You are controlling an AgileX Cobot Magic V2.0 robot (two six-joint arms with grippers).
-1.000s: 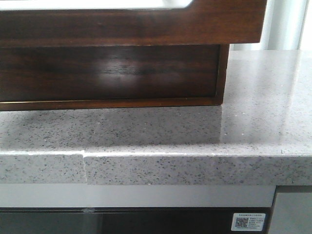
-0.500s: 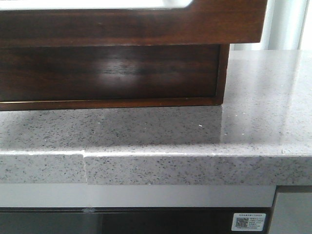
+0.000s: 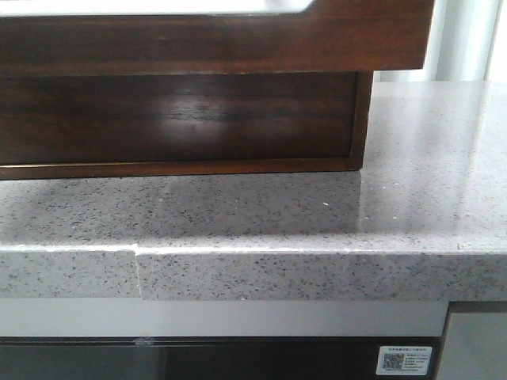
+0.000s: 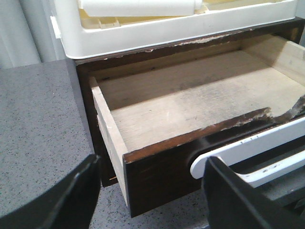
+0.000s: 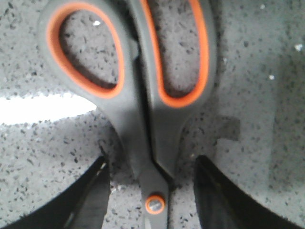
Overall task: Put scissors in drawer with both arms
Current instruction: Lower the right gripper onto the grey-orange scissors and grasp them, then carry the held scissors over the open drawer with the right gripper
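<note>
While the dark-brown wooden drawer (image 4: 190,109) stands pulled open, your left gripper (image 4: 152,191) hovers before it, jaws spread.
Your right gripper (image 5: 150,191), jaws released, straddles the grey orange-lined scissors (image 5: 143,95) lying on the speckled grey stone counter (image 5: 257,95).

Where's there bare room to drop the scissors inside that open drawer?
The pale wooden floor of the dark-brown wooden drawer lies bare from its left side wall to the right. The front edge is crowded: the white strip handle sits behind the left gripper's right finger. The grey-and-orange scissors lie on speckled grey countertop.
</note>
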